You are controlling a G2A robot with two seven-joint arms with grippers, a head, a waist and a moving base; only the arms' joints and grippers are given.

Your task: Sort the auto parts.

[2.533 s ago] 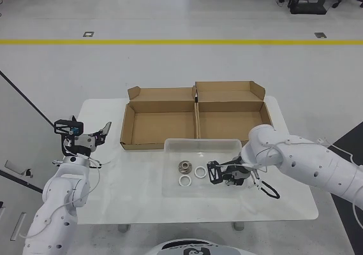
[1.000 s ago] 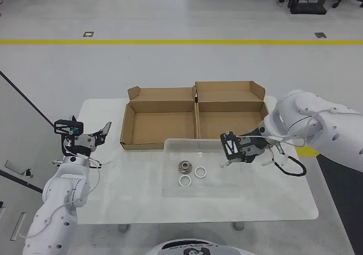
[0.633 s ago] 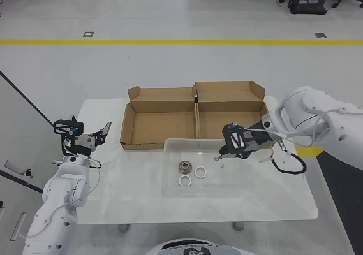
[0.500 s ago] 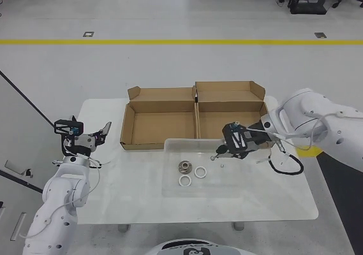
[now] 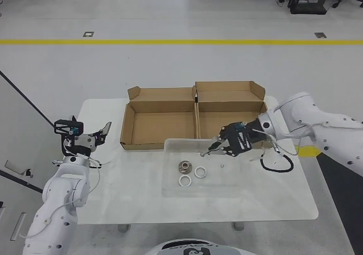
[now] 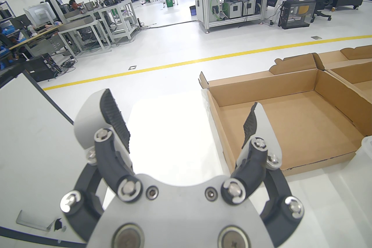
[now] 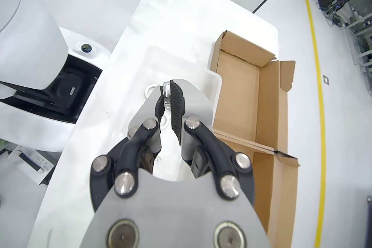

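Observation:
My right gripper [image 5: 210, 152] hangs over the back edge of the clear plastic tray [image 5: 219, 186], shut on a small metal bolt [image 7: 166, 94] pinched between its fingertips. In the tray lie a grey metal hub [image 5: 184, 167], two white rings [image 5: 201, 171] [image 5: 185, 181] and a tiny part [image 5: 223, 162]. Behind the tray stand two open cardboard boxes, left [image 5: 159, 125] and right [image 5: 229, 120], both bare inside. My left gripper [image 5: 102, 131] is held open above the table's left edge, nothing between its fingers [image 6: 116, 118].
The left box [image 6: 290, 121] lies just right of my left gripper. A grey panel [image 5: 2, 121] leans off the table's left side. The white table [image 5: 130, 191] has free room in front of and left of the tray.
The right gripper rose out of the tray holding the small bolt, went back toward the boxes, then swung left over the tray's back edge. The left arm kept still.

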